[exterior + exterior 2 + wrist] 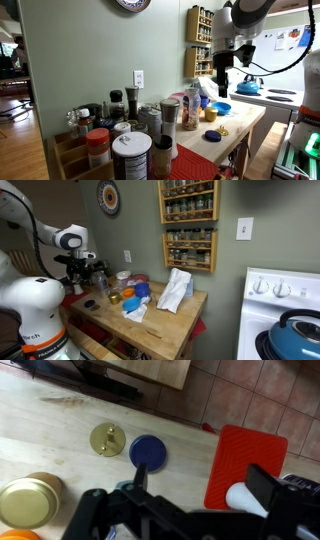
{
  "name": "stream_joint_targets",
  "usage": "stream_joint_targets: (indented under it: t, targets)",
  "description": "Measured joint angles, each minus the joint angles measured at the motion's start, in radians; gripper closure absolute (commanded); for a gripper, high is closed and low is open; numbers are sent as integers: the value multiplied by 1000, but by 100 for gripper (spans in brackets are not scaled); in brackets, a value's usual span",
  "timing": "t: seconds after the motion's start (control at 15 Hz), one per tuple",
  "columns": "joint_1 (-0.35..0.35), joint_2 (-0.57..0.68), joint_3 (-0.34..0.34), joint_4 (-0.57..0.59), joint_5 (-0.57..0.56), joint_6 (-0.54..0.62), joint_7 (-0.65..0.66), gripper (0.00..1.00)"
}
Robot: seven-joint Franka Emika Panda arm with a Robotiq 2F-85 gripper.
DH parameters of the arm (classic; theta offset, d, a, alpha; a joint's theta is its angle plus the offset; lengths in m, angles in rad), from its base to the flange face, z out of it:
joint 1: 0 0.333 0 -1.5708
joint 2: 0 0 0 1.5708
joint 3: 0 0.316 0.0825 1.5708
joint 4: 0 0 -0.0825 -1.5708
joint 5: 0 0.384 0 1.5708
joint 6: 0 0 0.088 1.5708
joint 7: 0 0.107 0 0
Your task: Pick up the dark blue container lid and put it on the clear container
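Observation:
The dark blue container lid lies flat on the wooden table, just beyond my left fingertip in the wrist view. It shows as a small dark disc in an exterior view. My gripper hovers above the table, open and empty, with the lid to the left of the gap between the fingers. The gripper also shows in both exterior views. A tall pale container stands among the jars; I cannot tell for sure that it is the clear container. It is mostly hidden behind my left finger in the wrist view.
A small yellow round piece lies left of the lid. A gold-lidded jar sits at the lower left. A red mat with a white object lies by my right finger. A light blue bowl and spice jars crowd the table.

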Motion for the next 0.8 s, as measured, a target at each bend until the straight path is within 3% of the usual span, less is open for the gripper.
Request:
stream_joint_targets:
  t: [0.4,0.8]
  targets:
    - [19,18,-2,-7,9,21,-13,0]
    - [92,158,11,-19,15,166,-95,0]
